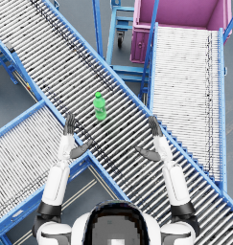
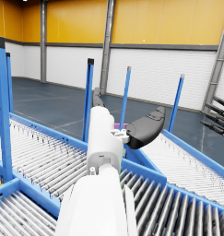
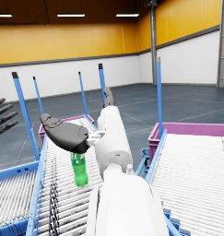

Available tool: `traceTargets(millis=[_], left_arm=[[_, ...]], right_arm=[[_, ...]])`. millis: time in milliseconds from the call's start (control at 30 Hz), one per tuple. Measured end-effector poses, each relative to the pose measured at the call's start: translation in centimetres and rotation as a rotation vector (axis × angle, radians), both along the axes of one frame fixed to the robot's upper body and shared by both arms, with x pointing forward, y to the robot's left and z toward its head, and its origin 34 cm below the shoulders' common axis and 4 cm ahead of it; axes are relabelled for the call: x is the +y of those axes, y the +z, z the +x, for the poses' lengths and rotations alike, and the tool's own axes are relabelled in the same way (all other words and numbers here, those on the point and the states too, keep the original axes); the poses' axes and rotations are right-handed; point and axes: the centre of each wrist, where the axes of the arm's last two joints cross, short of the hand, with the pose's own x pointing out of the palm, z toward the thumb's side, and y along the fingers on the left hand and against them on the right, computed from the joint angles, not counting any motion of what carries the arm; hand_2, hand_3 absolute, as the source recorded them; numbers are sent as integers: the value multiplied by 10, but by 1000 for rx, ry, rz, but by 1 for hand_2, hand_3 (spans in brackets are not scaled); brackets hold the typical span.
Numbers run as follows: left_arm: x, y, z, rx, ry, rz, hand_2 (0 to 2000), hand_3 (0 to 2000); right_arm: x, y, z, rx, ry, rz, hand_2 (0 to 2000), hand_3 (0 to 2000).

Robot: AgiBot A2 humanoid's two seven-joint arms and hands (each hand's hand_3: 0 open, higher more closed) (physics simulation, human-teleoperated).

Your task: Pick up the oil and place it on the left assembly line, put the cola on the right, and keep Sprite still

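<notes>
A green Sprite bottle (image 1: 99, 106) stands upright on the middle roller conveyor (image 1: 65, 62), ahead of and between my two hands. In the right wrist view the same bottle (image 3: 79, 170) shows just below my thumb. My left hand (image 1: 71, 139) hovers open over the conveyor's near left rail, holding nothing. Over the rollers on the other side my right hand (image 1: 154, 141) is open too, its fingers apart. The left hand (image 2: 143, 126) also shows in its wrist view with nothing in it. No oil or cola is in view.
A second roller line (image 1: 22, 153) runs at the lower left and a third (image 1: 187, 95) at the right, both with blue rails. A pink bin (image 1: 180, 19) stands at the far end of the right line. Blue posts (image 2: 88, 99) rise beside the rails.
</notes>
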Motion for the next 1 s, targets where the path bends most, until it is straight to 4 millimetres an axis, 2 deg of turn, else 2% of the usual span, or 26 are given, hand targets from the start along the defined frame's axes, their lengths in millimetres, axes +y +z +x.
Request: traceTargets(millis=[1000], left_arm=[[0,0,0,0,0,0,0,0]], right_arm=[[0,0,0,0,0,0,0,0]])
